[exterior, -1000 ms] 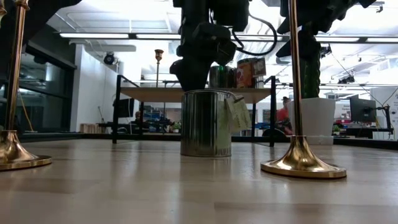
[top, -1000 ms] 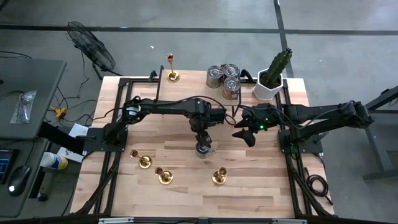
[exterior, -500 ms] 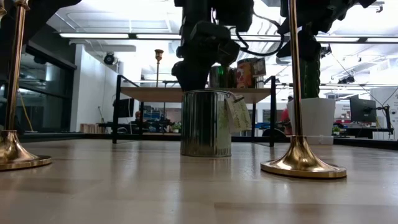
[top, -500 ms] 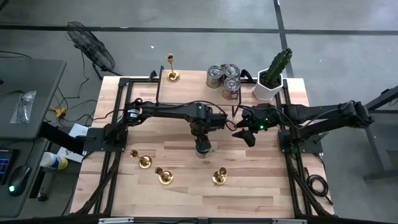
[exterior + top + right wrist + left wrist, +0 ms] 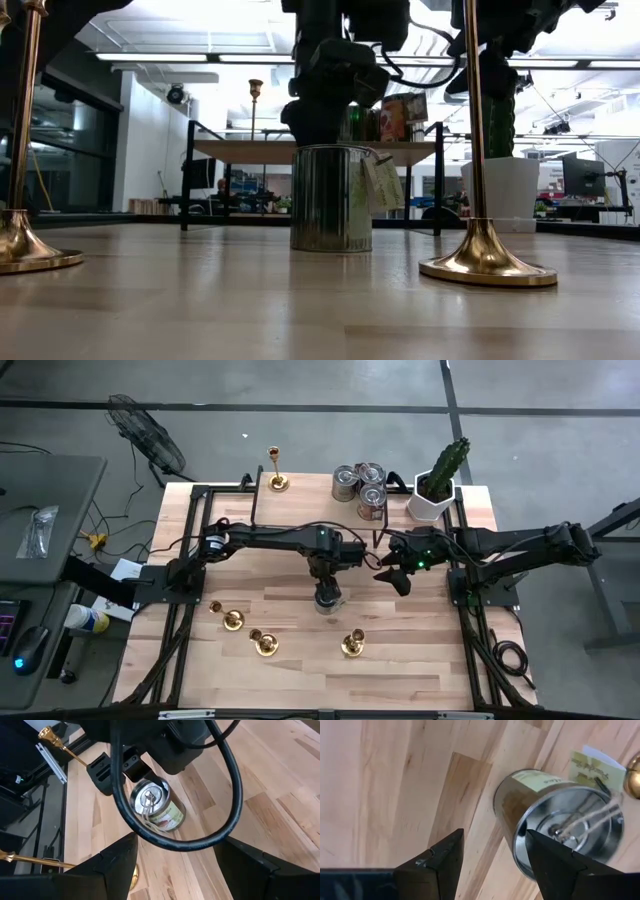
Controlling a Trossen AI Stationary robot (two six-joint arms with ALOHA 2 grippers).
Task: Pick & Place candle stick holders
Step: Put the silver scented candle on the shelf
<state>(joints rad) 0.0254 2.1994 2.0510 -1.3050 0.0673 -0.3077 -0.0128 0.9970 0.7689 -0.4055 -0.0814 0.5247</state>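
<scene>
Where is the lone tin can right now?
In the high view the tin can stands mid-table, directly under the left gripper, with three candle holders nearer the front edge.

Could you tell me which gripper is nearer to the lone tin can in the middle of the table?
The left gripper hangs open just above the tin can, empty. The right gripper waits open, off to the can's side.

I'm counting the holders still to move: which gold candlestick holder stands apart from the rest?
The candlestick holder at the table's far edge, left of the tin cans; the other three stand along the near edge.
</scene>
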